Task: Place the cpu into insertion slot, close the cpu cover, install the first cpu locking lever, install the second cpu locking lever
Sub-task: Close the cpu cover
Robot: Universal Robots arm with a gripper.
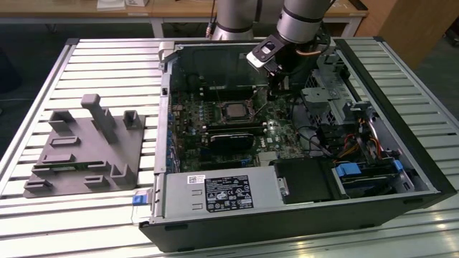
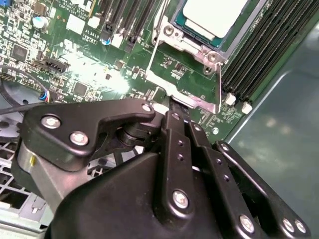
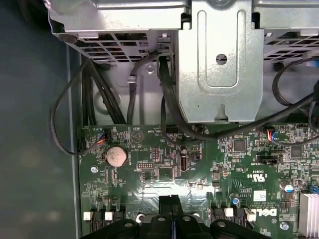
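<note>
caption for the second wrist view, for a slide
Gripper, jaws together, close beside the cpu cover, the cpu showing through its window

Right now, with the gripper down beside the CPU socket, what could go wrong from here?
1. The gripper, shut, sits close by the locking lever; a slip could scrape small parts on the green board.
2. Memory slots run close beside the cpu cover, so sideways drift might strike them.
3. Loose cables lie near the arm and might snag.
</note>
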